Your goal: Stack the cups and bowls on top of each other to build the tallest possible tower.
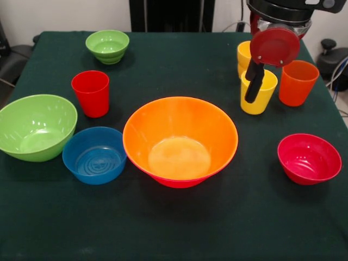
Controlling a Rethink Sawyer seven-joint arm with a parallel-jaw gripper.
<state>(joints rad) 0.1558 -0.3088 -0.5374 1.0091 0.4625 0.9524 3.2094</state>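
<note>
A large orange bowl [180, 136], red-pink outside, sits at the table's middle. To the left are a big green bowl [36, 127], a small blue bowl [94, 155], a red cup [91, 93] and, further back, a small green bowl [107, 46]. A small red bowl [309, 159] lies at the right. At the back right stand two yellow cups [265, 100] [243, 56] and an orange cup [297, 82]. My gripper [252, 98] hangs at the nearer yellow cup's rim, its black tip crossing the cup's left side.
A dark green cloth [174, 234] covers the table. A black stand [163, 15] rises behind the far edge. Dark equipment and cables [333, 60] lie off the right side.
</note>
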